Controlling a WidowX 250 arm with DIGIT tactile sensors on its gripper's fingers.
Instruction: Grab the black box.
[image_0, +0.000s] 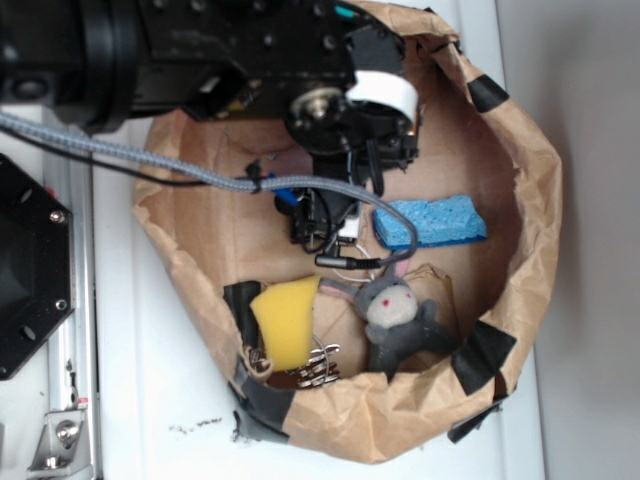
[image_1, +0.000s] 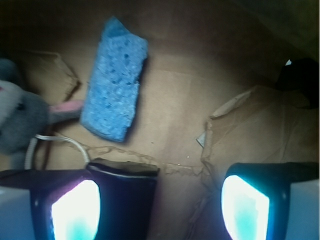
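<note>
The gripper (image_1: 160, 200) hangs low with its jaws spread wide and nothing clamped; the black box (image_1: 127, 197) lies between them, hard against the left finger, so I judge this the closing step: the jaws need only shut on it. The paper tub (image_0: 530, 180) also holds a blue sponge (image_1: 115, 80), a grey plush mouse (image_0: 395, 315), a yellow sponge (image_0: 285, 320) and metal clips (image_0: 315, 370).

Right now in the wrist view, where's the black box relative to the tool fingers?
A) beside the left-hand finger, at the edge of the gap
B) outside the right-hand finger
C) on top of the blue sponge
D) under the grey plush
A: the black box sits against the finger on the image's left, with bare brown paper filling the rest of the gap; the blue sponge lies farther off.
</note>
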